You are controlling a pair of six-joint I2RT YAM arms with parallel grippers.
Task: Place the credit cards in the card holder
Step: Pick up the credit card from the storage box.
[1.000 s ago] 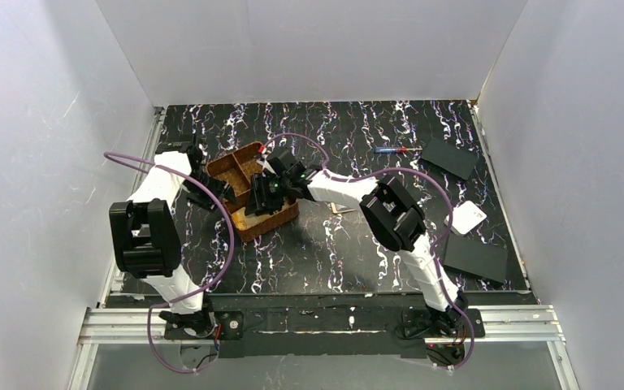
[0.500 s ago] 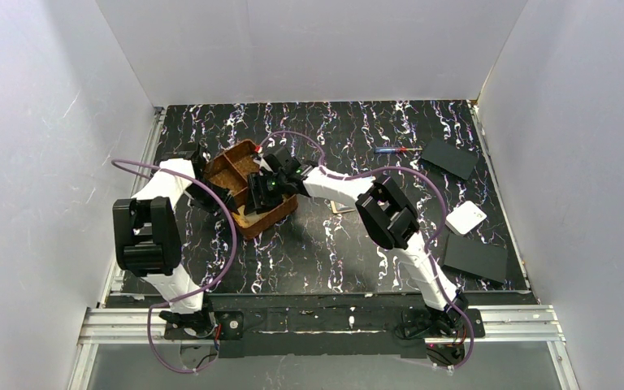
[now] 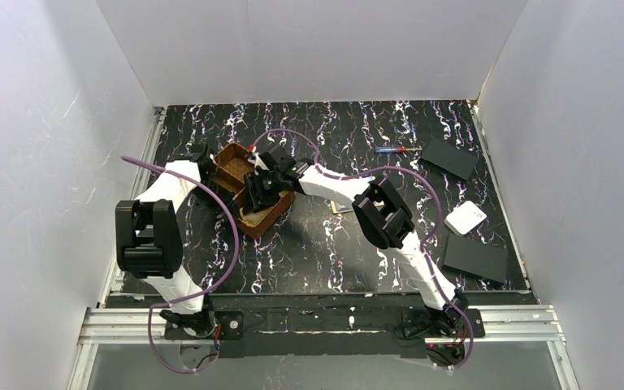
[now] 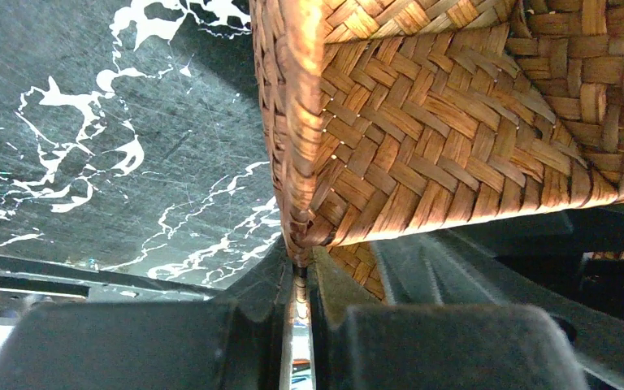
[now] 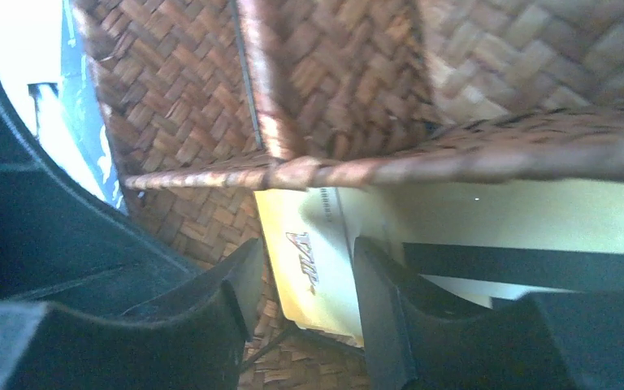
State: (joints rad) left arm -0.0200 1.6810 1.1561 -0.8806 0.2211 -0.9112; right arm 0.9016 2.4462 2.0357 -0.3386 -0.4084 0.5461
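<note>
With the left fingers (image 4: 252, 313) pinching the wall of the woven tray (image 4: 422, 146), the open right fingers (image 5: 390, 313) straddle a pale credit card (image 5: 305, 244) lying inside it, so the picking step is in hand and the next move probably needs a careful closing on its thin edge.

top: overhead, far | wrists: close-up | shared: woven tray (image 4: 455, 122)

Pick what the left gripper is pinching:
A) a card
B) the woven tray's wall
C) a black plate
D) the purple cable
B: the left wrist view shows the left gripper shut on the wall of the tray at its corner.
</note>
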